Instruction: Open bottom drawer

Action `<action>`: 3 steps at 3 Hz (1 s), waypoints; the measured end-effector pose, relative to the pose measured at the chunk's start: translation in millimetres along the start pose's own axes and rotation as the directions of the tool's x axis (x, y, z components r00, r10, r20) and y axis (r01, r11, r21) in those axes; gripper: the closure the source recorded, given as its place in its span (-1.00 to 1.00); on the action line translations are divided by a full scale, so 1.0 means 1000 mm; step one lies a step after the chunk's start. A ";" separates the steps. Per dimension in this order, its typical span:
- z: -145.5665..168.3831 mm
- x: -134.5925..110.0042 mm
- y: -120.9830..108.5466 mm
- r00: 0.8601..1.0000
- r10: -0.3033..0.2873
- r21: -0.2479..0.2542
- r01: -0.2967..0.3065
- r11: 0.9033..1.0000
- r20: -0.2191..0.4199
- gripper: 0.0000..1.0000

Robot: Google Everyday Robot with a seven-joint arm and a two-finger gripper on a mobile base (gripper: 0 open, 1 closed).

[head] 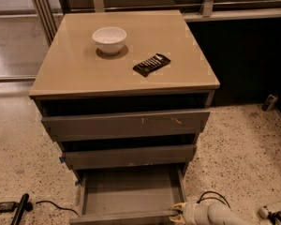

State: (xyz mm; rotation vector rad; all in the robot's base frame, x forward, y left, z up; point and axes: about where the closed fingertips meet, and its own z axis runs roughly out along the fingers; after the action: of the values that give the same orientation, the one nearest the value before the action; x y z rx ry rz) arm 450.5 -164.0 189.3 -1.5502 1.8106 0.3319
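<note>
A: Jaws?
B: Gripper (pixel 178 213) sits at the bottom drawer's (pixel 131 193) right front corner. Pinching or spread, cannot tell.
A: Drawer position?
B: Lowest in the stack, under the upper drawers (pixel 126 124), standing well out (tray visible).
A: Step?
B: Judged: late in the pull. Next calls for a short, straight draw outward, then release.

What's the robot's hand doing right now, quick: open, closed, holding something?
The hand: low down at the right end of the pulled-out bottom drawer, against its front; open, closed or gripping cannot be told.
</note>
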 end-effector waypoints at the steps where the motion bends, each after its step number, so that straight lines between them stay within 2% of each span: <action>1: -0.009 0.003 0.018 1.000 0.001 0.001 -0.001 1.000 0.006 1.00; 2: -0.010 0.002 0.017 1.000 0.001 0.001 -0.001 1.000 0.006 0.47; 3: -0.010 0.002 0.017 1.000 0.001 0.001 -0.001 1.000 0.006 -0.15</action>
State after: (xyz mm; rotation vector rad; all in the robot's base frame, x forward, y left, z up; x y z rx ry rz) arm 431.0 -167.0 191.0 -1.5459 1.8075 0.3358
